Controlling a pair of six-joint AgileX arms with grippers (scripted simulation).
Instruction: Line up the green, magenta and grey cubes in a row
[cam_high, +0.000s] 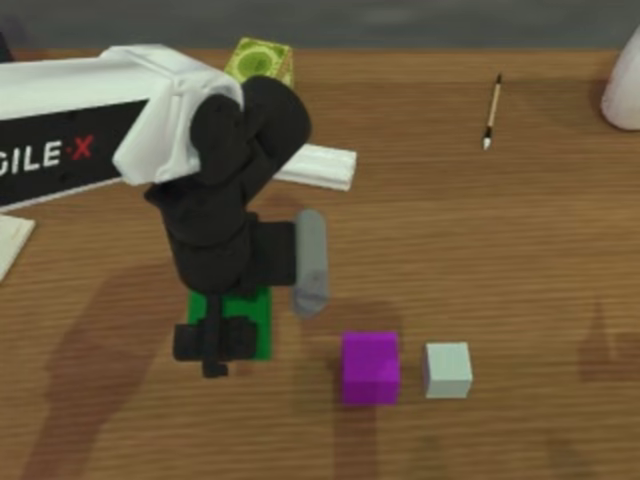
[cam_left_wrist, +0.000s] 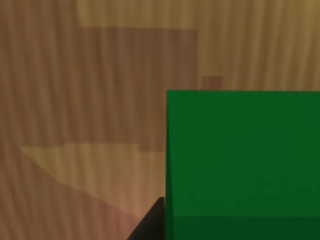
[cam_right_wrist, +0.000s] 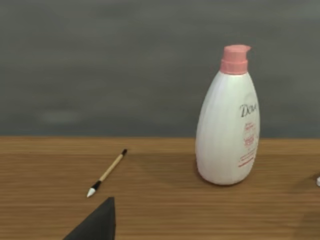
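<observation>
Three cubes sit toward the near edge of the wooden table (cam_high: 520, 230): green cube (cam_high: 258, 310) at the left, magenta cube (cam_high: 370, 367) beside it, grey cube (cam_high: 447, 369) just right of the magenta. The left gripper (cam_high: 212, 345) sits directly over the green cube; whether its fingers grip it cannot be told.

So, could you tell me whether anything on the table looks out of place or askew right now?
Nothing looks damaged or spilled. The green cube, under the left gripper, sits apart from the magenta cube and grey cube, which stand side by side, so the row is uneven.
</observation>
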